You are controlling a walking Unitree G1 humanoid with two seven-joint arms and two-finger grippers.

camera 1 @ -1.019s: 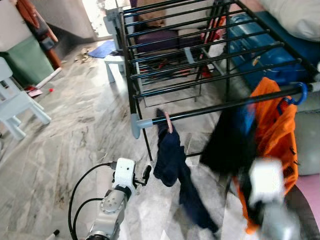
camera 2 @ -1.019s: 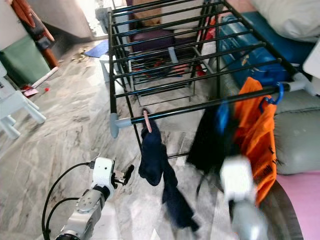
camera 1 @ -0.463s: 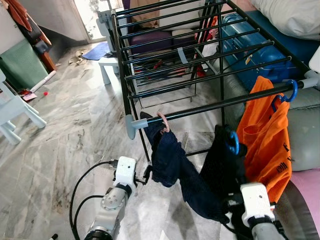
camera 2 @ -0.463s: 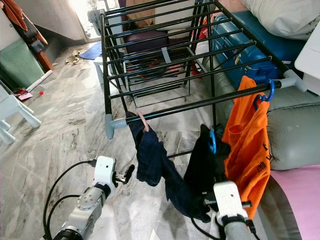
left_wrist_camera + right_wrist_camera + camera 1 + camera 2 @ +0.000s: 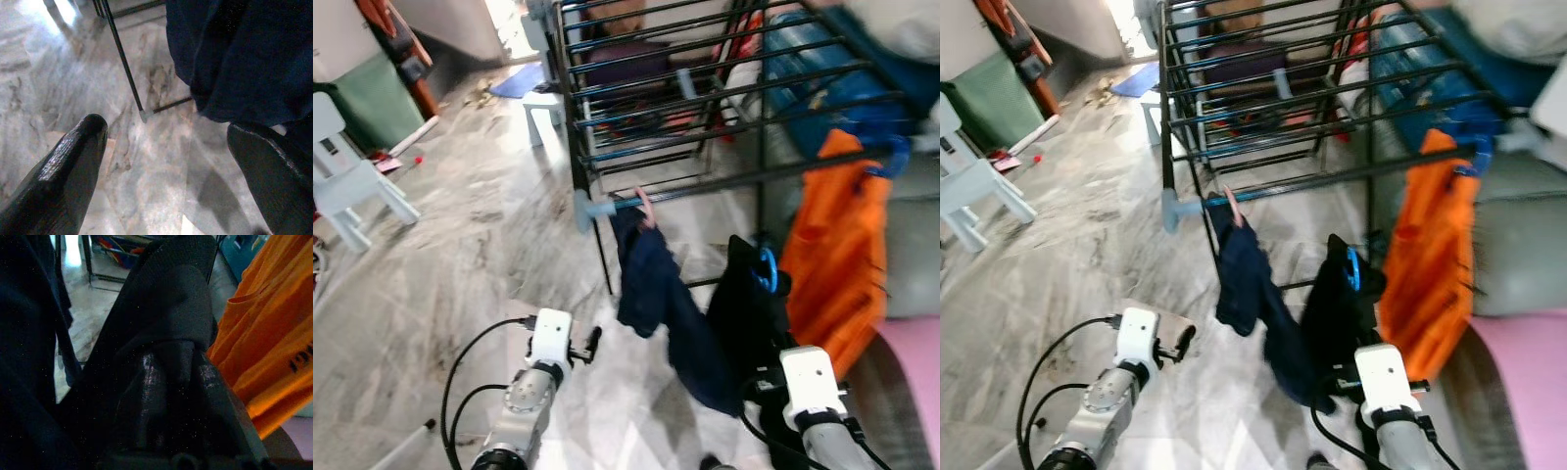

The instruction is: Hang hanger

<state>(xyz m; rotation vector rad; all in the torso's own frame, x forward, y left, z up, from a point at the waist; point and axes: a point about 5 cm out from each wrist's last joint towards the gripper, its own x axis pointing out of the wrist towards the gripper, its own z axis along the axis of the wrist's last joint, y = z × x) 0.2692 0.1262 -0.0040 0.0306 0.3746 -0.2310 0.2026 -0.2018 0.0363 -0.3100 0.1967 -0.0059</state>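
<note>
carry step: the right gripper point(image 5: 171, 372), jaws seemingly closed on the black garment point(image 5: 744, 313) with its blue hanger point(image 5: 767, 270), sits below the rack rail point(image 5: 724, 184); next, lift the hook onto it; left gripper point(image 5: 161, 161) jaws open, idle.

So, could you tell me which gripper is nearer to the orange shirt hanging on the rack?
The right. The right gripper is shut on the black garment just beside the orange shirt. The left gripper is open, low over the floor to the left of the navy garment.
</note>
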